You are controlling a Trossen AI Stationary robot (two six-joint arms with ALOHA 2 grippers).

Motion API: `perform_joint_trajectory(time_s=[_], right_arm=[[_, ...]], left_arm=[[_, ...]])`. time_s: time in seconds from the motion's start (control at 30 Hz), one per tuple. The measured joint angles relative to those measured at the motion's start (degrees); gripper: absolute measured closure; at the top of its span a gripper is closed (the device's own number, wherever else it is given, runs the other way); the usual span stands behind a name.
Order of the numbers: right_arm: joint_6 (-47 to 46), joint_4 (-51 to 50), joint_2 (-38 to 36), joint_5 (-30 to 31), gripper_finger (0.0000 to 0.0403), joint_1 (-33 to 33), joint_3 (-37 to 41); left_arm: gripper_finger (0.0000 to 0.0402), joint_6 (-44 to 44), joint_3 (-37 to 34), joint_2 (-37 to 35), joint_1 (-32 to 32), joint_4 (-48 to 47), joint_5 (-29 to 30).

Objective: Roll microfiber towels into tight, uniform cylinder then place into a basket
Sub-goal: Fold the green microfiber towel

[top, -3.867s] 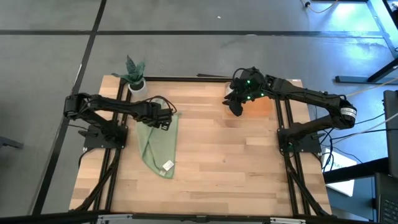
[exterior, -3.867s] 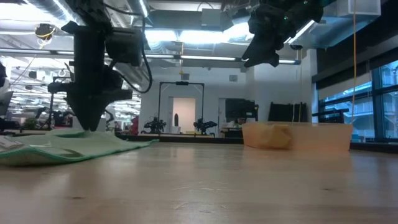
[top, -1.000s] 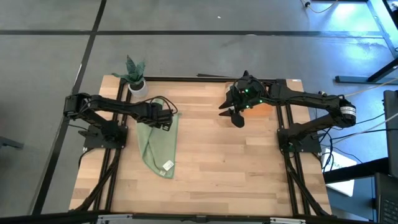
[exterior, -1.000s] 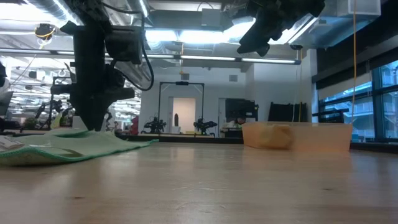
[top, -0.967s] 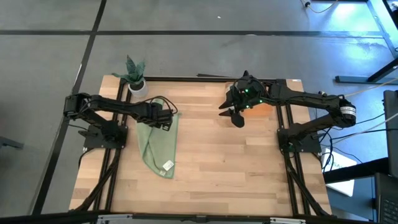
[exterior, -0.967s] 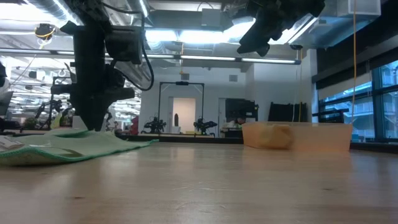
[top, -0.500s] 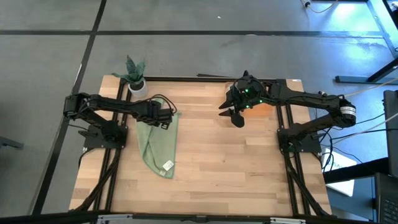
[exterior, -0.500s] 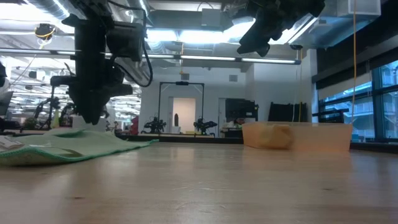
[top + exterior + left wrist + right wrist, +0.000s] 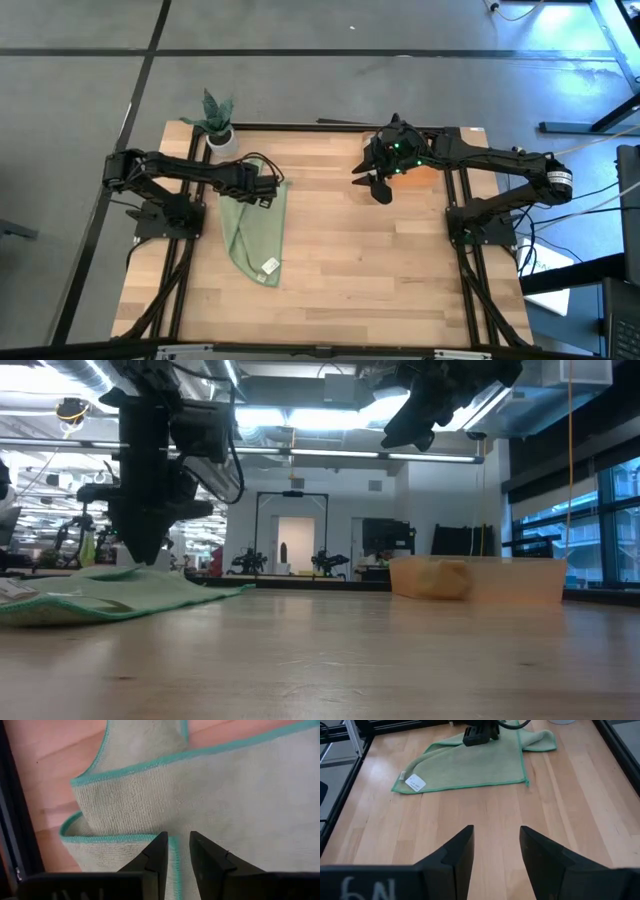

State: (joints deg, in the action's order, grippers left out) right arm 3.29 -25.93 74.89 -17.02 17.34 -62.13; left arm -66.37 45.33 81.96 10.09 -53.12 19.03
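Nearest the front edge of the table (image 9: 360,280), the green towel (image 9: 255,228) lies flat and unrolled, its white tag (image 9: 269,265) at the corner closest to the front. It runs back from there toward the left gripper (image 9: 268,190), which stands over the towel's far end.

That gripper is the only thing that has moved in the last second. In the low view it sat right down at the cloth, rose a little clear of it half a second ago, and now hangs lower again, just above the fabric. The wrist view shows its fingers (image 9: 155,857) a narrow gap apart with the towel's teal hem (image 9: 115,838) running into that gap; the cloth looks flat, not gathered or lifted, so I read it as released, not clamped on anything. The small dip reads as a re-aim at the hem — the roll itself has not begun.

Farther back and well apart to the right, the right gripper (image 9: 375,185) hangs high above the table, fingers part open and empty. Over the past few seconds it has turned away from the orange basket (image 9: 425,172) to face the green towel, and for the last second it has held steady.

The basket sits at the far right corner. Through its wall the low view shows a pale lump (image 9: 440,578) inside — possibly the other towel, though I cannot tell. A small plant pot (image 9: 218,132) stands at the far left corner.
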Motion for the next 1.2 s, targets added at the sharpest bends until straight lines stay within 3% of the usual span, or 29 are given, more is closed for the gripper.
perform_joint_trajectory(time_s=[0.37,0.67,0.93,1.2], right_arm=[[0.0,0.0,0.0,0.0,0.0244,-0.01,0.0],[0.0,0.01,0.0,0.0,0.0244,0.0,0.0],[0.01,0.02,0.0,-0.02,0.0244,-0.02,0.0],[7.42,0.07,0.03,-2.18,0.0244,-1.82,0.0]], left_arm=[[0.0331,0.67,-2.24,0.37,0.52,1.15,-0.07],[0.0396,3.14,-2.29,1.33,0.52,1.15,-0.78],[0.0401,4.17,-2.2,1.24,0.52,0.85,-3.75],[0.0401,5.32,5.1,1.22,-1.45,-12.37,-4.97]])
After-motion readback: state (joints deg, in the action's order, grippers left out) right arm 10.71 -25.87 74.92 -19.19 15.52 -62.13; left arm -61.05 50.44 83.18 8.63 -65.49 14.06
